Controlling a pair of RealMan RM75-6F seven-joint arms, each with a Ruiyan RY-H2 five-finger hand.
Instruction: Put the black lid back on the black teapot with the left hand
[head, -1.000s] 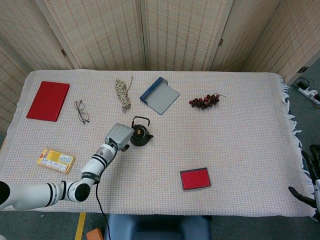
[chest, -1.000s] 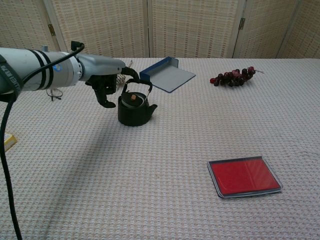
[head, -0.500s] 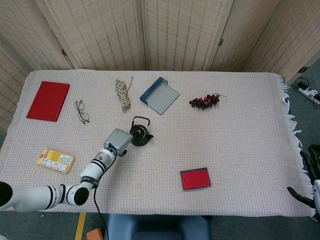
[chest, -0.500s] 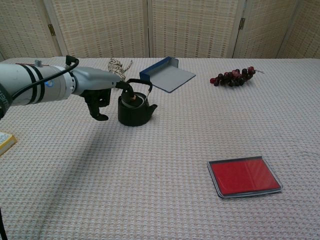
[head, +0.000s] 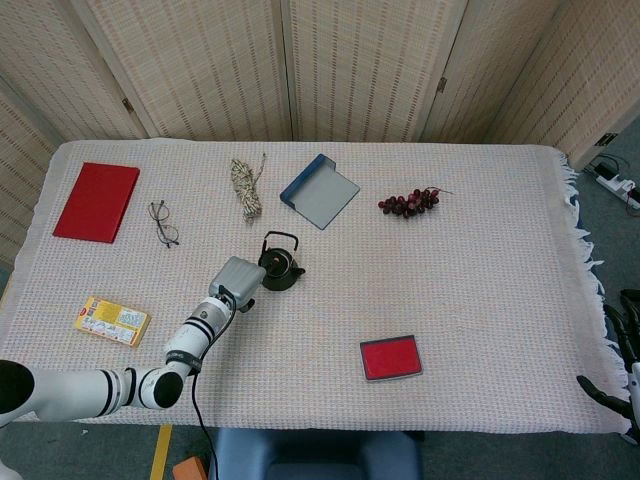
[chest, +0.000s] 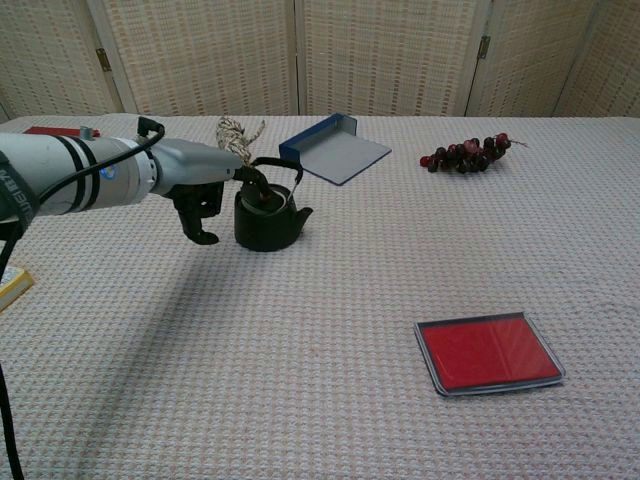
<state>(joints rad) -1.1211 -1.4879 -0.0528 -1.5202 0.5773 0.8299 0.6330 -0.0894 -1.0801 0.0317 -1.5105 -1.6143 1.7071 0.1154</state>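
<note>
One black teapot, one black lid on it, touched by the left robot hand.

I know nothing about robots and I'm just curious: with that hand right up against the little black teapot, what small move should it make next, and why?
Probably let go and draw the left hand back toward the table edge. The black lid already appears to sit in the mouth of the black teapot, under its handle, with a finger still reaching to it. Whether the hand grips anything is unclear.
</note>
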